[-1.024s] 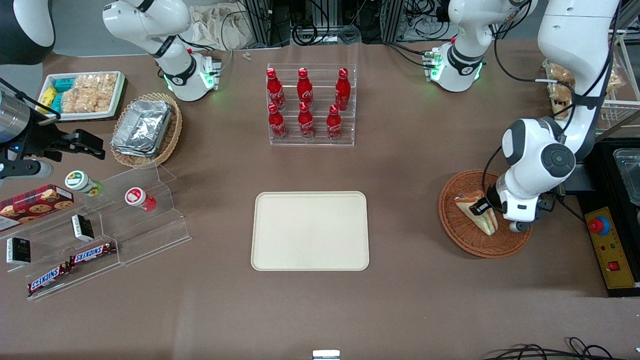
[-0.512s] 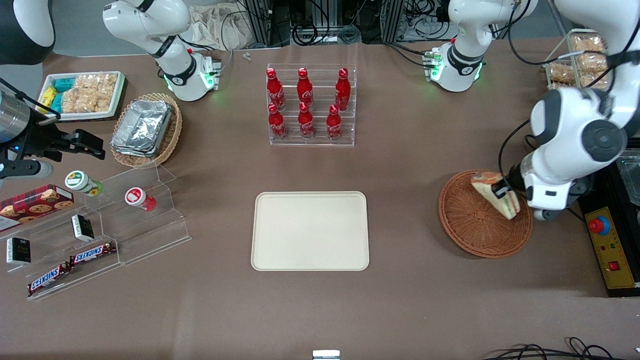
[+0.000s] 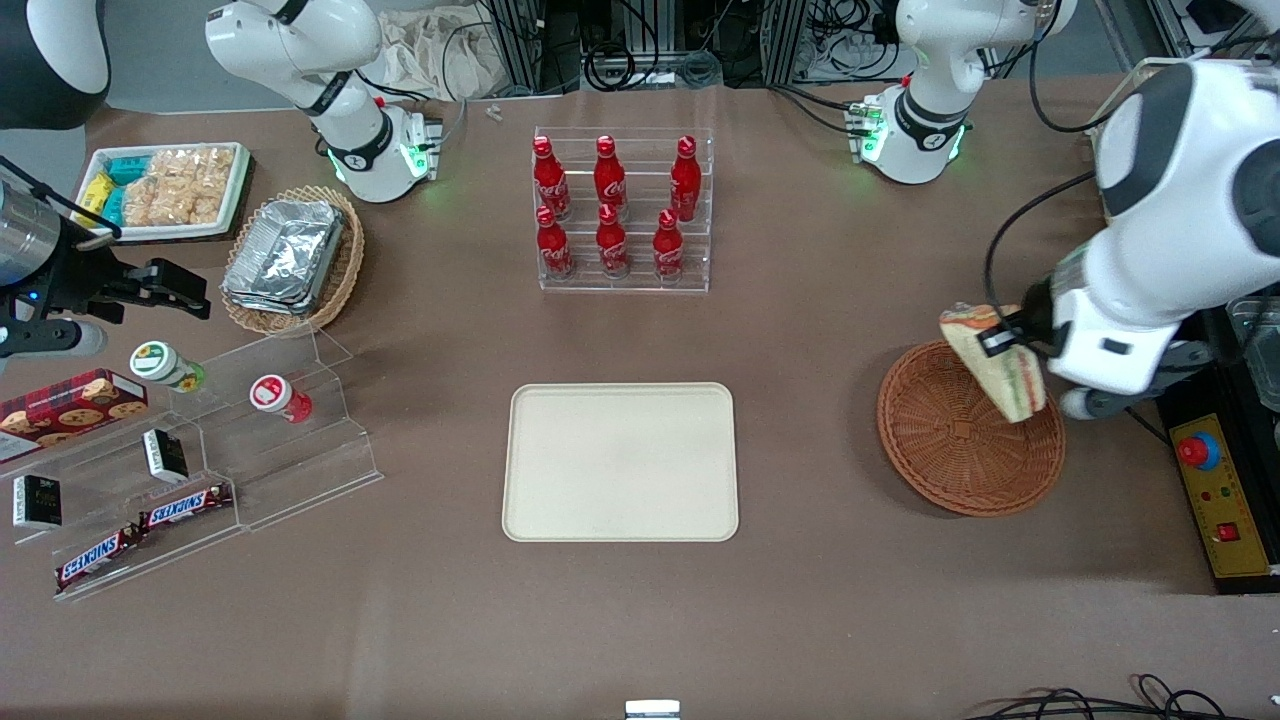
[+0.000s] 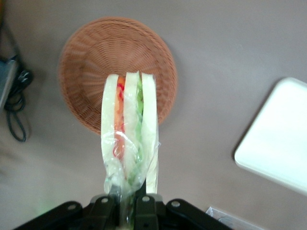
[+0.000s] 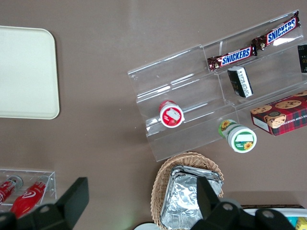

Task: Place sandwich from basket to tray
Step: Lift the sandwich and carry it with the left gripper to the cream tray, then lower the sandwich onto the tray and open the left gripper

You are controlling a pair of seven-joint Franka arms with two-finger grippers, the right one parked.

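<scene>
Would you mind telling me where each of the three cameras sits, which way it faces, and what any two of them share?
Front view: high, facing the robots, looking down on the table; the gripper holds the sandwich above the basket.
Left wrist view: on the working arm, looking down past the gripper at sandwich, basket, tray.
Right wrist view: on the parked arm, looking down at the snack shelf.
All three show the tray.

I see a brown-covered table carrying the cream tray near its middle. The round wicker basket sits toward the working arm's end, my gripper hanging above it. An acrylic rack of red cola bottles stands farther from the front camera than the tray. A stepped acrylic stand, an oval basket of foil containers and a white snack tray lie toward the parked arm's end.
</scene>
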